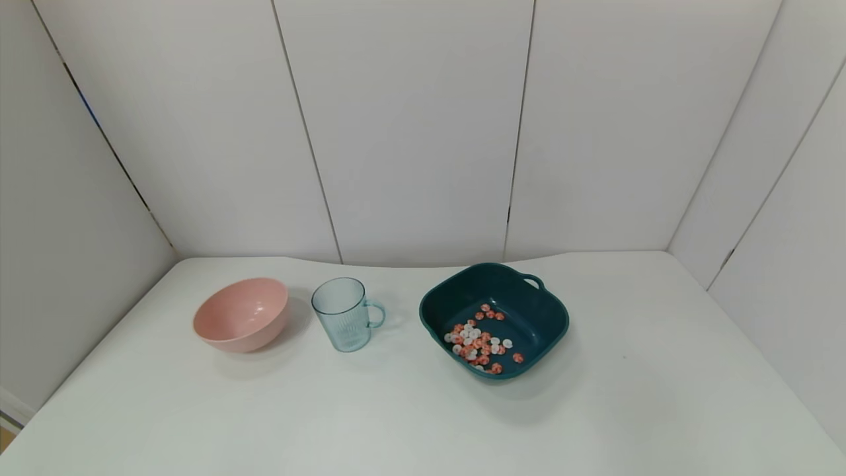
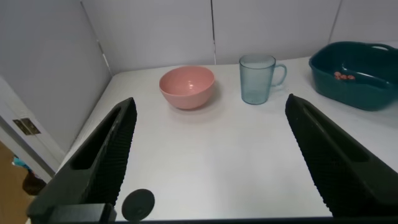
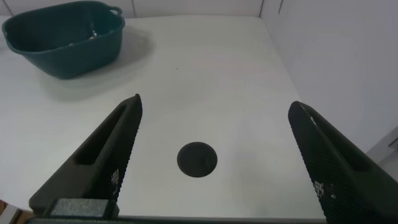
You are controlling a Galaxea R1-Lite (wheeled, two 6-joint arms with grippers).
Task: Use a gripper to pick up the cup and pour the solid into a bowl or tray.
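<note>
- The cup [image 1: 346, 313] stands upright on the white table [image 1: 410, 410], between the pink bowl [image 1: 242, 313] and the teal basin [image 1: 494, 319], apart from both. Its handle points toward the basin, and it looks empty.
- The orange-red and white pieces [image 1: 478, 340] lie scattered on the basin's floor, mostly toward its near side; from the wrists, the basin wall hides nearly all of them.
- Neither arm appears in the head view.
- The left gripper [image 2: 208, 155] hangs over the table's near left part, fingers spread wide, gripping nothing.
- The right gripper [image 3: 214, 158] hovers over the table's right side, jaws wide apart, empty; the basin's far rim shows in its view.
</note>
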